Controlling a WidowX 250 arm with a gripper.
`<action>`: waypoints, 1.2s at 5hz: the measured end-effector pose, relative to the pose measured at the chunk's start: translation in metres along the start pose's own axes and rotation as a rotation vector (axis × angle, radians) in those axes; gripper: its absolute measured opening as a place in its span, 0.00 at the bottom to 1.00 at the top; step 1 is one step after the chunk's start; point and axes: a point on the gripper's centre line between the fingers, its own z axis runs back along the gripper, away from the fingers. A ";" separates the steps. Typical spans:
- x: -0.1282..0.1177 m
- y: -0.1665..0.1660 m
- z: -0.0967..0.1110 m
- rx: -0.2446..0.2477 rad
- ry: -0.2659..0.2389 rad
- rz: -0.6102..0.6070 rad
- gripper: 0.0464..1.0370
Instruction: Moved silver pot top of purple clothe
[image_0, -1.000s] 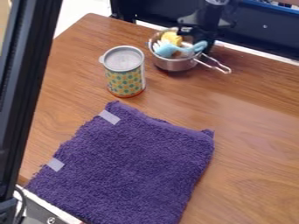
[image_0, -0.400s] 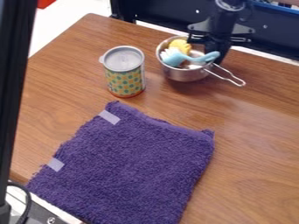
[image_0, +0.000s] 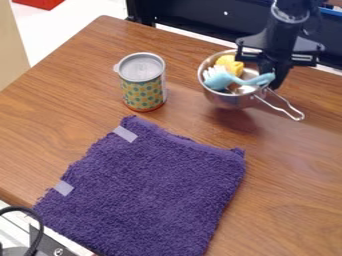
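Camera view: you have the claw (image_0: 271, 72) near the table's far edge, well to the right of the far left corner, and it is grasping the silver pot (image_0: 230, 101) at the right side of its rim. Your pot hangs a little above the wooden table (image_0: 300, 165), with its shadow on the wood below; it is beyond the purple cloth (image_0: 147, 185) and not over it. Its wire handle (image_0: 299, 118) points toward the near right. Inside the pot you can see a yellow piece (image_0: 230, 65), a white piece (image_0: 214, 71) and a light blue piece (image_0: 222, 81), the blue one with its stem reaching to the rim by the claw.

Your cloth lies flat toward the table's near left edge, its lower left side reaching that edge. Two pale strips (image_0: 125, 133) mark its left side. To the left of the pot, a dotted can (image_0: 142, 92) with a grey lid (image_0: 141, 67) stands upright, just beyond the cloth's far left corner. Past the near left edge you have a black cable (image_0: 41, 227).
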 end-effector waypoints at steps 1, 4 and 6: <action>-0.018 -0.005 0.002 -0.005 -0.014 -0.040 0.02; -0.033 -0.014 -0.009 0.017 -0.052 -0.033 0.02; -0.037 -0.010 -0.025 0.062 -0.061 -0.065 0.02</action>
